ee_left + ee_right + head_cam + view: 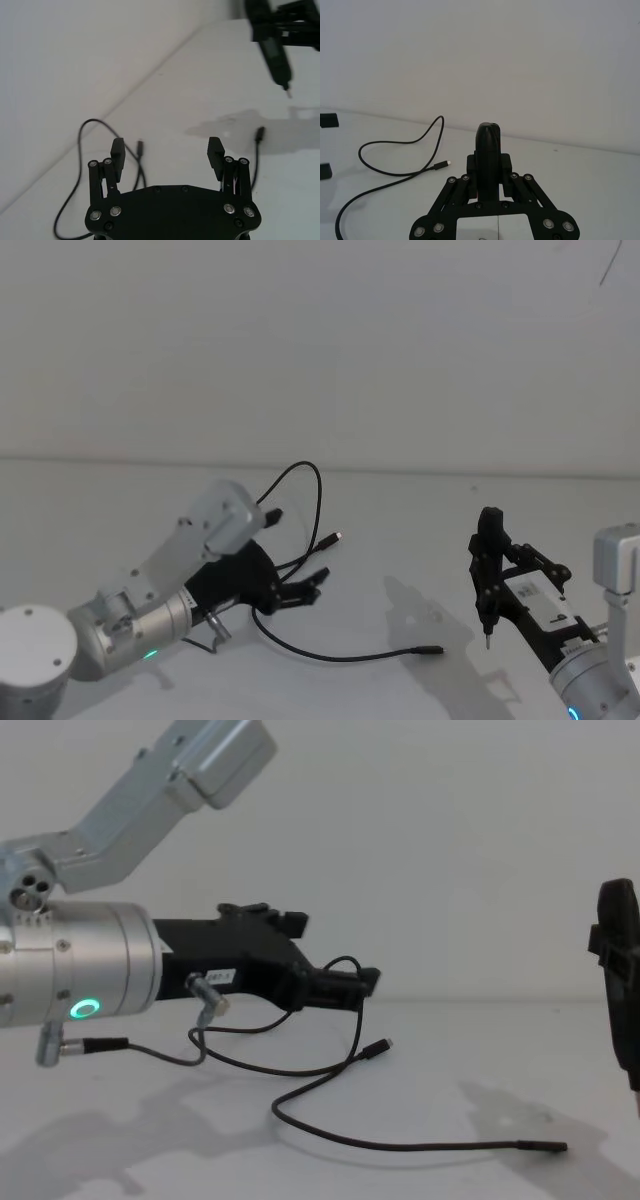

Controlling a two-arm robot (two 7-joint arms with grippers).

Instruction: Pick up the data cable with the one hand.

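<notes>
**Open left gripper poised over the cable's tangled middle**

The left gripper [295, 548] hovers low with its jaws spread wide and nothing between them. The data cable [428, 651] lies on the worktop [560, 510] right under and ahead of it. One strand arches up in a loop toward the wall, close to the fingertips. One plug [140, 146] sits in line with the gap between the jaws. The other end trails away to the robot's right, flat on the worktop. The right gripper [487, 570] is closed around an upright black tool, apart from the cable — so the left is plainly nearer. Judging by this, a short reach forward and down would bring strands between its jaws.
</notes>
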